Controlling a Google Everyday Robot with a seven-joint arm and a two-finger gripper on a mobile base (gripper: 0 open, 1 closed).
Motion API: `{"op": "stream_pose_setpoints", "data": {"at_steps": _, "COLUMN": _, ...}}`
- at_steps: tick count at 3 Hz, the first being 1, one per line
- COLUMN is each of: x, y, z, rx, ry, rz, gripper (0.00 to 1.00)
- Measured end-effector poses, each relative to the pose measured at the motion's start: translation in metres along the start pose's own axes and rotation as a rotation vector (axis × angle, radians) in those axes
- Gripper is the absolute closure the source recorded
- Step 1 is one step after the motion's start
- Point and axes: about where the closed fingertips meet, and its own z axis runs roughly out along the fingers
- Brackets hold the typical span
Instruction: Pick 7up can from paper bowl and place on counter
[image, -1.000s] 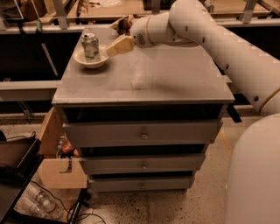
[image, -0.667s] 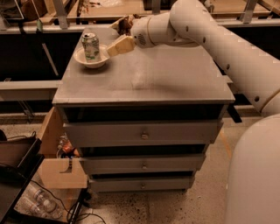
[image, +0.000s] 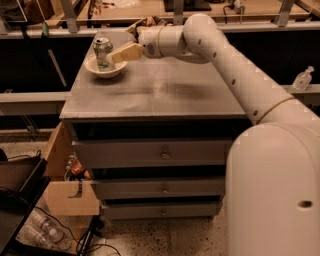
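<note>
Tan tool (image: 118, 55) beside shiny can (image: 102, 49), round bowl (image: 94, 70)

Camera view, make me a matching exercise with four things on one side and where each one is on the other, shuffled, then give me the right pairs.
Things:
1. can
2. bowl
3. claw
4. clear bottle

Places:
A. off the counter, at the picture's right edge
B. close beside the can, over the bowl's rim
C. standing upright in the bowl
D. on the counter's far left corner

Pairs: 1-C, 2-D, 3-B, 4-A
</note>
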Motion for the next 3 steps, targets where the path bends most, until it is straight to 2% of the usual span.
{"op": "stream_pose_setpoints", "data": {"at_steps": 1, "x": -0.003, "y": -0.007, "z": 0.029, "rx": -0.055, "ry": -0.071, "rz": 0.016, "gripper": 0.0}}
{"op": "stream_pose_setpoints", "data": {"at_steps": 2, "x": -0.013, "y": 0.001, "z": 0.046, "rx": -0.084, "ry": -0.084, "rz": 0.019, "gripper": 0.0}}
{"op": "stream_pose_setpoints", "data": {"at_steps": 3, "x": -0.008, "y": 0.017, "z": 0.061, "rx": -0.118, "ry": -0.062, "rz": 0.052, "gripper": 0.0}}
